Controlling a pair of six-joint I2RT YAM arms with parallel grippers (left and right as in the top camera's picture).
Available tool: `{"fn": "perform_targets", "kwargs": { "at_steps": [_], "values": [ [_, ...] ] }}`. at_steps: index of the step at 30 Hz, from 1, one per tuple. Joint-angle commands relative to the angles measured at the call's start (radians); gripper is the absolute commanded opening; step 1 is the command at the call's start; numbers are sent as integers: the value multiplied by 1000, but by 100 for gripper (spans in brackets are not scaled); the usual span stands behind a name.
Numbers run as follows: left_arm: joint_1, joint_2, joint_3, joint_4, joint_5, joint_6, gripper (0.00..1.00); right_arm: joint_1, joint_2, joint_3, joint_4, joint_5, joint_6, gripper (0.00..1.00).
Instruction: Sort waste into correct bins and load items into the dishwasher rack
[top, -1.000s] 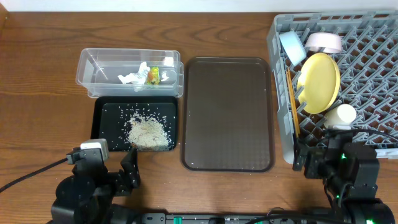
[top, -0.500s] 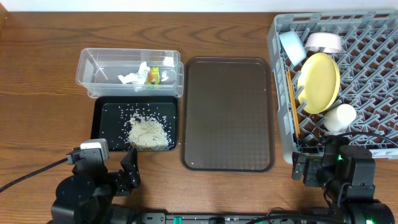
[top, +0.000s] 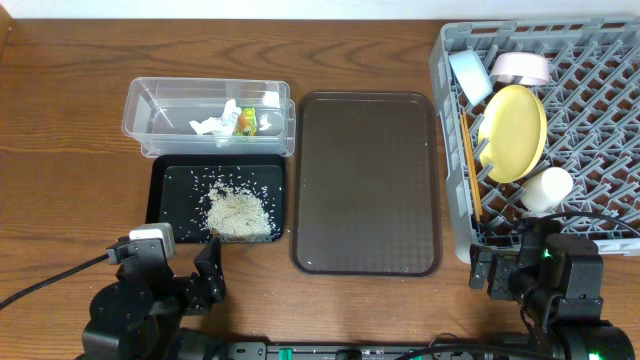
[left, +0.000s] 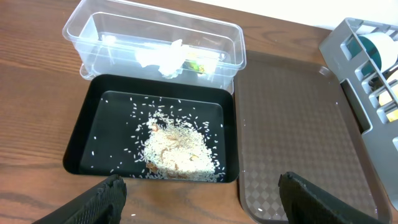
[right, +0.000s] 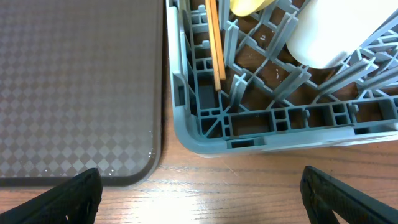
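Left claw: released, fingers spread wide, nothing held. Just ahead of it is the black tray with rice heaped inside. Beyond that, the clear tub holds tissue and wrapper.

Right claw: released, empty, over bare tabletop. The rack corner is directly ahead. Chopsticks, cup, yellow plate, blue bowl and white bowl sit inside. Brown tray lies ahead-left.

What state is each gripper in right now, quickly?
Left gripper: open, holding nothing.
Right gripper: open, holding nothing.
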Motion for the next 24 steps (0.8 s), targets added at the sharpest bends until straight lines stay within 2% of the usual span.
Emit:
{"fn": "perform_targets", "kwargs": {
  "at_steps": [1, 5, 10, 13, 19, 24],
  "values": [
    [-3, -2, -11, 2, 2, 16, 81, -1, -37, -11, -7, 11, 5, 99],
    [-3, -2, -11, 2, 2, 16, 81, 13, -142, -53, 114, -2, -13, 99],
    [-3, -2, -11, 2, 2, 16, 81, 53, -352, -233, 463, -2, -132, 99],
    [-3, -2, -11, 2, 2, 16, 81, 56, -446, -347, 665, -2, -150, 99],
    [-3, -2, -11, 2, 2, 16, 81, 56, -492, -534, 953, 11, -185, 99],
    [-3, -2, -11, 2, 2, 16, 81, 56, -506, -660, 1092, 17, -236, 99]
  ]
}}
